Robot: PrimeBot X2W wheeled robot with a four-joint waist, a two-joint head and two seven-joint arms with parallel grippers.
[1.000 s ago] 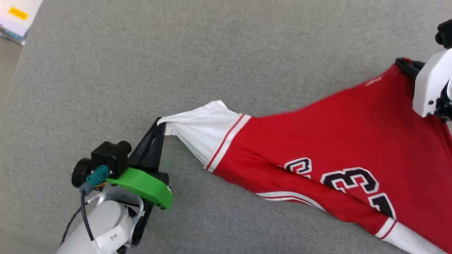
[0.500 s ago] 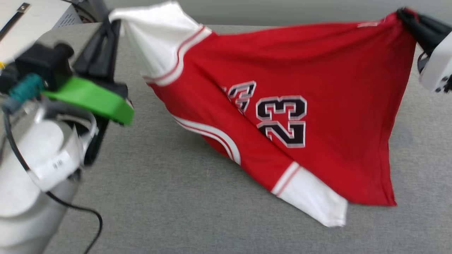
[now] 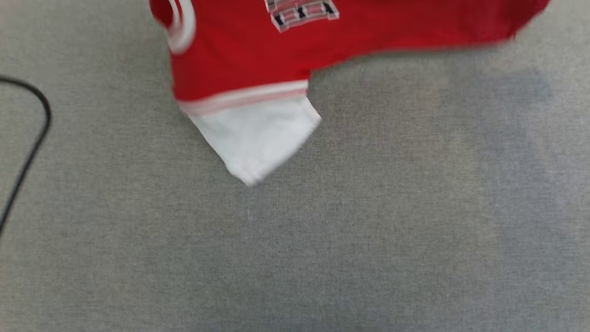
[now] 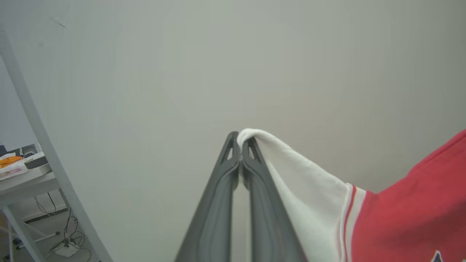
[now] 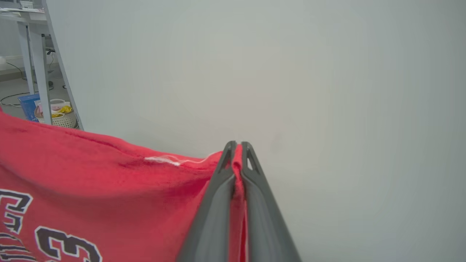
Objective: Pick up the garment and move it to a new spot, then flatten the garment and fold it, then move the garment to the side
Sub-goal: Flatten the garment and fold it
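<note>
We held the garment (image 3: 276, 60) aloft between both arms, long axis running left to right: the left end effector (image 4: 240, 140) was clamped on a white sleeve tip (image 4: 287, 167), the right end effector (image 5: 236, 147) on a red edge (image 5: 189, 165). The free sleeve (image 3: 253, 133) dangled toward the table (image 3: 368, 240).

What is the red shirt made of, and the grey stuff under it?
The garment looks like soft, matte knit cloth: it droops and folds where it hangs. The grey surface beneath seems woven fabric or felt, with a fine, dull grain; which one is unclear.
</note>
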